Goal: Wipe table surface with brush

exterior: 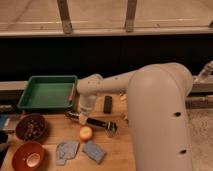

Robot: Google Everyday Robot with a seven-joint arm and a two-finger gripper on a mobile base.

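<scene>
The light-brown wooden table surface (112,150) fills the lower part of the camera view. My white arm reaches in from the right, and its wrist bends down between the green tray and the orange fruit. The gripper (78,115) hangs low over the table's back left part, holding the black-handled utensil, and it is shut. A small pale-cream piece, its fingers (73,116), shows at its tip, held close to the wood. The arm does not hide the gripper.
A green tray (31,102) stands at the back left. A black-handled utensil (99,123) is held in the gripper, and an orange fruit (86,133) lies near it. A dark block (107,103), two bowls (31,127) (29,156) and two grey cloths (93,151) also sit on the table.
</scene>
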